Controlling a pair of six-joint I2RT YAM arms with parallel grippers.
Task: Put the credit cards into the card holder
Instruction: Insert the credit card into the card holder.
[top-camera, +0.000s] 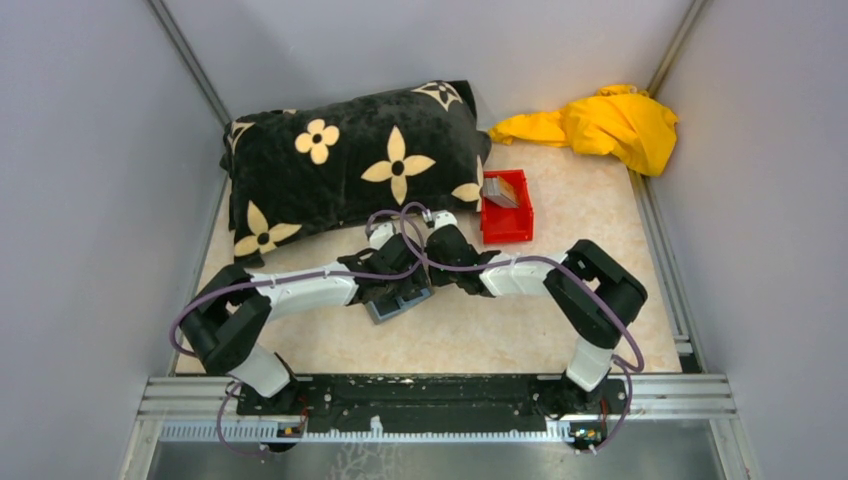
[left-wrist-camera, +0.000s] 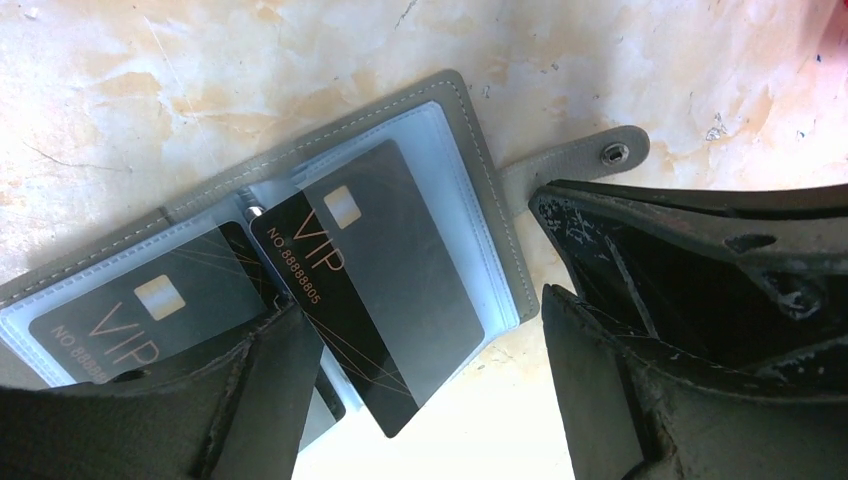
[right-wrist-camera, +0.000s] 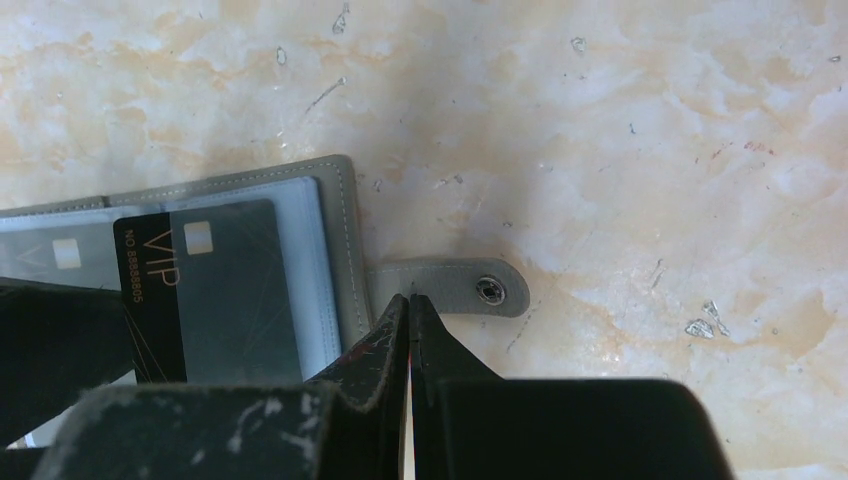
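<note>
Left wrist | card holder (left-wrist-camera: 470, 220) open, black VIP card (left-wrist-camera: 380, 280) askew | left hand (left-wrist-camera: 420, 300) wide | right hand (right-wrist-camera: 410, 300) pinched closed

The left arm (top-camera: 310, 288) and right arm (top-camera: 515, 275) are folded inward, wrists set close together mid-scene. The left gripper (left-wrist-camera: 420, 320) is held wide open; the right gripper (right-wrist-camera: 410, 305) is pressed shut.

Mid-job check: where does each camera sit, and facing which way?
Top external: above and behind, looking down at the table; left arm and right arm show.
Left wrist: on the left arm, looking down at the open card holder; open left claw shows.
Right wrist: on the right arm, looking down at the snap tab; shut right claw shows.
Shared: both wrist views show the VIP card.
</note>
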